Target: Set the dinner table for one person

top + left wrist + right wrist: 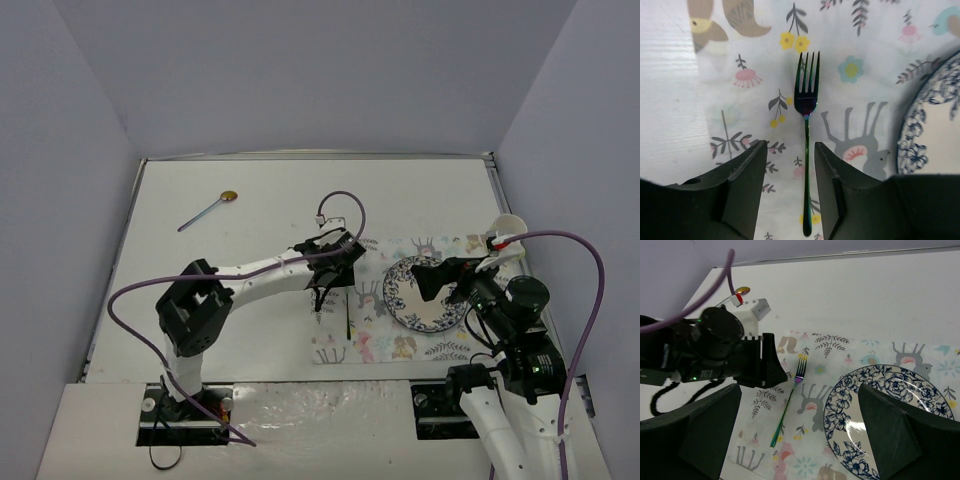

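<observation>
Fork (806, 125) — slim, iridescent metal — lies flat on the white animal-print cloth mat (865, 65), which also carries a round blue-patterned plate (880, 420). Left gripper (790, 146) straddles the fork's handle, 2 fingers (747, 180) parted, not touching; right gripper (800, 395) gapes empty above the mat. Matte white dinner table (250, 180) underlies the mat.

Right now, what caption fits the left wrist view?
Left gripper open astride the fork on the printed mat, patterned plate alongside.

A robotics lab test cell: plain grey panels (320, 70) box in a bare white surface (260, 190), and a left arm (255, 272) and right arm (520, 400) are bolted at its near edge, each trailing a purple cable (555, 235).
</observation>
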{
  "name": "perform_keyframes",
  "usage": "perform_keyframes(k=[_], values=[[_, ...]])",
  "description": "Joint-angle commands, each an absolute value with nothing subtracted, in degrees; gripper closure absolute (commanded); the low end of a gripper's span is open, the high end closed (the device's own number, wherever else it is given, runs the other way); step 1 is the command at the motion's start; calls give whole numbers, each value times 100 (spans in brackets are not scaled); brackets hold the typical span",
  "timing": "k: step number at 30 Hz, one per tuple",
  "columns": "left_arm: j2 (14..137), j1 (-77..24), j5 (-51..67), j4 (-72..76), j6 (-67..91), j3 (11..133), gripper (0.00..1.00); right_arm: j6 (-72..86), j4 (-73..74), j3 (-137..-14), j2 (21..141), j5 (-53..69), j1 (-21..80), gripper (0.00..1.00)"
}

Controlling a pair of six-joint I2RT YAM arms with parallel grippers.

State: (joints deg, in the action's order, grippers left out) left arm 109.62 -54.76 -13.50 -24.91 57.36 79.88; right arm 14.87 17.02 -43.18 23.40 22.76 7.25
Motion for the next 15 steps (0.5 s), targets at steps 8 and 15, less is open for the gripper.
perform_keyframes(k=[8, 15], values=[[8588, -3694, -1703, -2232, 2931, 7245, 23, 1152, 1396, -4640, 2400, 2534, 791, 0], [8609, -2076, -1327, -1915, 1116, 7278, 9, 1058, 1389, -4638, 2408, 2435, 791, 0]])
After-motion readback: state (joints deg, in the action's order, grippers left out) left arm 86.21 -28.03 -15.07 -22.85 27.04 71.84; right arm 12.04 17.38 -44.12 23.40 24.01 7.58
